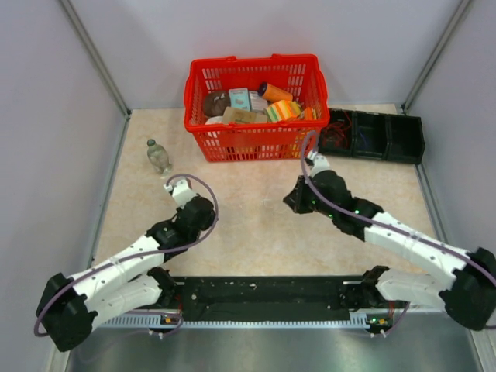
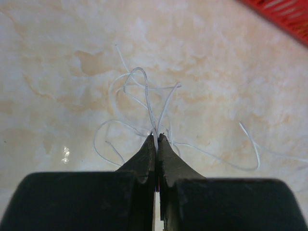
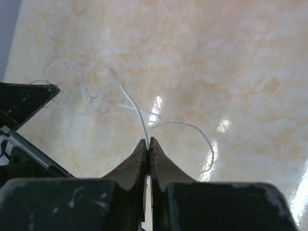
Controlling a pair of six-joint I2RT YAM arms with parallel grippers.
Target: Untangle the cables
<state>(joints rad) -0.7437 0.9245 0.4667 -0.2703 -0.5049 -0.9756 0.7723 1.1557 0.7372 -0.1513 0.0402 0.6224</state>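
Note:
The cables are thin white threads, looped and tangled on the beige marbled table. My left gripper is shut on white strands that rise from its tips into the tangle. My right gripper is shut on one white strand that runs up-left to the coiled bundle; another loop curves off to the right of its tips. In the top view the left gripper and the right gripper are apart over the table; the threads are too thin to show there.
A red basket of groceries stands at the back centre. A black bin sits to its right. A small clear bottle stands at the back left. Grey walls close in both sides.

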